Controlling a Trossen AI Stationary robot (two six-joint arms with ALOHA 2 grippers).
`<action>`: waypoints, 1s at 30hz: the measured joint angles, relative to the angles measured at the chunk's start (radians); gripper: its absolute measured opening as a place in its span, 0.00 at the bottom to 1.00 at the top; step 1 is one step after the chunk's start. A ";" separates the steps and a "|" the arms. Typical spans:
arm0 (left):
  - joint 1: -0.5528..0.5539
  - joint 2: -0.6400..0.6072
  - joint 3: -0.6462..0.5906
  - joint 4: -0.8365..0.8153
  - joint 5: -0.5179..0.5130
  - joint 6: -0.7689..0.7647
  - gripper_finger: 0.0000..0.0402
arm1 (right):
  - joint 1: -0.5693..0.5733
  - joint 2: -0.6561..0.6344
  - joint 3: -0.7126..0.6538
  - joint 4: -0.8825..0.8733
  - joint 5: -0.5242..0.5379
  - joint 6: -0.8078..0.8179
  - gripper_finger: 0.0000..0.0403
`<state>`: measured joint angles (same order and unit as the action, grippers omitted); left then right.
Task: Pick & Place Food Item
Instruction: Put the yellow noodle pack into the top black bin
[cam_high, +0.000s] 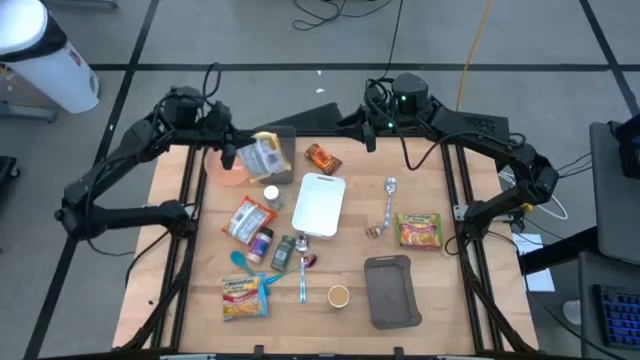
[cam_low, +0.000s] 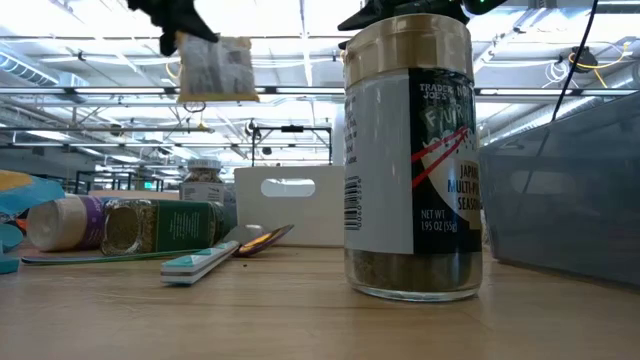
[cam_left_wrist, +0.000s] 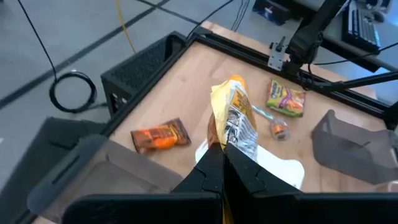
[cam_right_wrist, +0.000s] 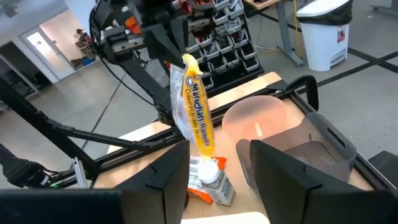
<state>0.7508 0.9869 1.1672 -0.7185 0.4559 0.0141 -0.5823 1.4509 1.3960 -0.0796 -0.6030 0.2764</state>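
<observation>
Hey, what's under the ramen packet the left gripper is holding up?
The ramen packet hangs from the shut left gripper above the far-left corner of the table, over a pink bowl and a grey bin. The packet hides what lies directly beneath it.

Bright overhead ceiling lights; soft shadows; sharp.

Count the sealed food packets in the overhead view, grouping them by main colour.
Yellow ramen packets: 2
Green packet: 1
Orange packet: 1
Red-and-white packet: 1
Total: 5
</observation>
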 joint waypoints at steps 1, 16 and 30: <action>0.017 -0.002 -0.014 0.004 0.026 0.003 0.00 | 0.004 0.000 0.000 0.000 0.000 0.000 0.40; 0.211 0.206 -0.045 0.044 0.275 0.120 0.00 | 0.068 0.000 0.000 -0.007 0.057 -0.008 0.40; 0.216 0.335 0.016 0.110 0.251 0.193 0.00 | 0.058 0.001 -0.079 0.001 0.107 -0.030 0.40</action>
<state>0.9671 1.3218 1.1835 -0.6087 0.7068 0.2072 -0.5247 1.4517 1.3167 -0.0788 -0.4960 0.2460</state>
